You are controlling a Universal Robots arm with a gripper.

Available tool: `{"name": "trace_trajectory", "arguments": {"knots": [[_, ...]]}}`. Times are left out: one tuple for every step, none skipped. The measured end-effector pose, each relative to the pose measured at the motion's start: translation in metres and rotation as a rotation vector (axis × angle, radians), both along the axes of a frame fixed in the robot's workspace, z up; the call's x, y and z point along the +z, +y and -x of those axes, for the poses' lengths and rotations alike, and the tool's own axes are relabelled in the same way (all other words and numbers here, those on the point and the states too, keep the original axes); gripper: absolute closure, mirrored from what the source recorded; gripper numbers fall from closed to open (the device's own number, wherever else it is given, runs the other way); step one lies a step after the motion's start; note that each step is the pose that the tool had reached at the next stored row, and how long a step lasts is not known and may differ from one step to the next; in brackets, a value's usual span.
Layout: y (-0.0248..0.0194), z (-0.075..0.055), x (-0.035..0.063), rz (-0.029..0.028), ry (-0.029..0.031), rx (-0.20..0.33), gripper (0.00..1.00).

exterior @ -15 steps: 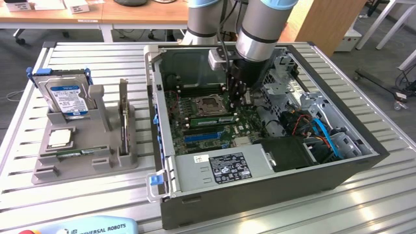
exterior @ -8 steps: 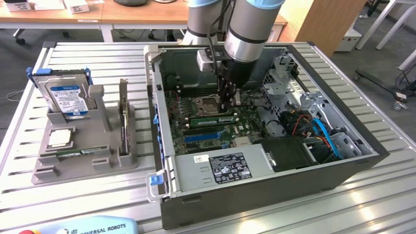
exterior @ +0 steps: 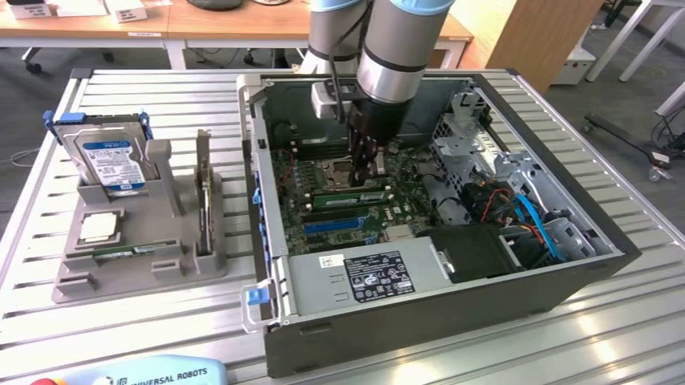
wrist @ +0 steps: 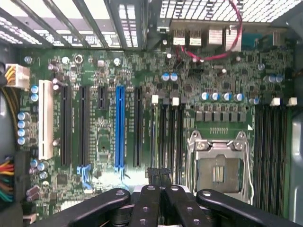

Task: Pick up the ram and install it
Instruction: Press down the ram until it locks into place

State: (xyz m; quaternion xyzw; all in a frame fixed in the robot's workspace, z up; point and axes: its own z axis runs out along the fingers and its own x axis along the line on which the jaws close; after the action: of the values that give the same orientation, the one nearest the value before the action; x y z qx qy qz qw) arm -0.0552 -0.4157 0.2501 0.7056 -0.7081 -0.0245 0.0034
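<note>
The gripper, fingers closed together, hovers inside the case over the motherboard, just beside the ram seated in its slot.

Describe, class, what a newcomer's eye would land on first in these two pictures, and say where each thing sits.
First comes the grey robot arm reaching down into the open computer case, its shut gripper low over the green motherboard beside the empty processor socket. Next, the bright blue expansion slot stands out among the black ones. On the exterior view's left, a grey holder carries an upright hard drive.
</note>
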Motion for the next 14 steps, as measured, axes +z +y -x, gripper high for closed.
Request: {"name": "trace_trajectory", "arguments": {"knots": [[0.0000, 0.002, -0.0001, 0.0000, 0.0000, 0.000, 0.90], [0.0000, 0.003, -0.0001, 0.0000, 0.0001, 0.000, 0.90], [0.0000, 0.005, -0.0002, 0.0000, 0.0000, 0.000, 0.90], [0.0000, 0.006, -0.0002, 0.0000, 0.0000, 0.000, 0.90], [0.0000, 0.007, -0.0002, 0.0000, 0.0000, 0.000, 0.90], [0.0000, 0.008, -0.0003, 0.0000, 0.0000, 0.000, 0.90], [0.0000, 0.010, -0.0004, -0.0001, 0.0000, 0.000, 0.90], [0.0000, 0.011, -0.0005, 0.0000, 0.0000, 0.000, 0.90], [0.0000, 0.012, -0.0005, 0.0000, 0.0000, 0.000, 0.90], [0.0000, 0.014, -0.0006, 0.0000, 0.0000, 0.000, 0.90], [0.0000, 0.015, -0.0007, 0.0000, 0.0000, 0.000, 0.90], [0.0000, 0.017, -0.0007, 0.0000, 0.0000, 0.000, 0.90], [0.0000, 0.018, -0.0008, 0.0000, 0.0000, 0.000, 0.90], [0.0000, 0.019, -0.0009, 0.0000, 0.0000, 0.000, 0.90]]}}
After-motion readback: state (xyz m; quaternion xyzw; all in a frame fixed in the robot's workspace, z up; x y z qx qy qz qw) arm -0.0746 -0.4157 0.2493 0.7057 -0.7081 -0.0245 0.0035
